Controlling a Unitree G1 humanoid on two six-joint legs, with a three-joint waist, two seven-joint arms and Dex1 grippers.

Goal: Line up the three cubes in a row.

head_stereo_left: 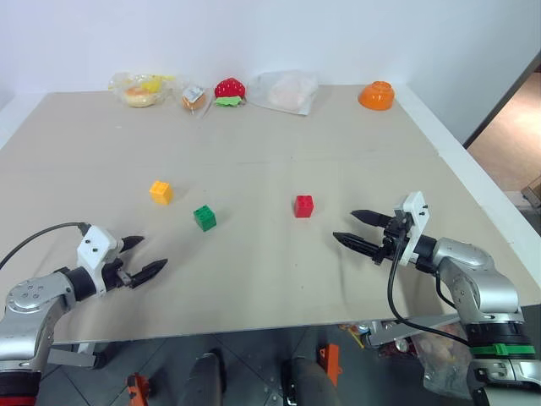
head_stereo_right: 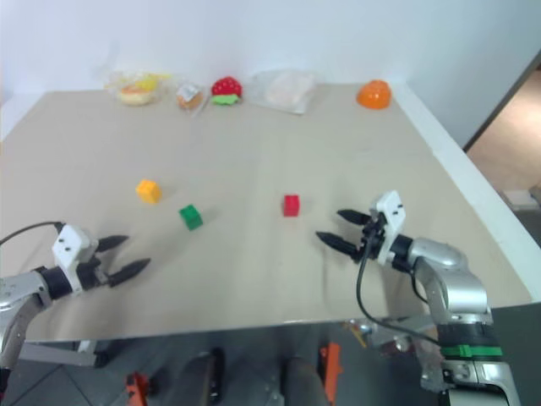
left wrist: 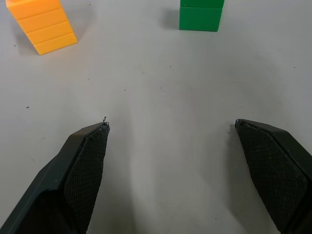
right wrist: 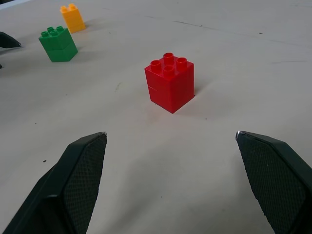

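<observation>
On table, head views: 3 cubes, all upright, studs up, none touching. Yellow-orange cube furthest to robot's left; green cube just right of it and a bit nearer the front edge; red cube well apart to the right, approx. mid-table. Yellow-orange and green sit on a slight diagonal; red roughly level w/ green. Left hand near front-left edge, low over table, fingers spread wide, empty, pointing toward green cube. Right hand at front-right, fingers spread wide, empty, pointing toward red cube, a gap between them. Back edge of table, left to right: clear bag w/ yellow items, small wrapped item, strawberry toy, clear bag w/ pale contents, orange bowl upside down near back-right corner.

Left wrist view: two black textured fingers wide apart, nothing between. Bare table ahead. Beyond the fingers: yellow-orange cube and green cube, both cut by frame edge, apart from each other and from the fingers.

Right wrist view: two black fingers wide apart, nothing held. Red cube ahead, approx. centred between them, corner-on, 4 studs visible, not touched. Further off: green cube, then yellow-orange cube behind it. Tip of left hand's finger at frame edge near green cube.
</observation>
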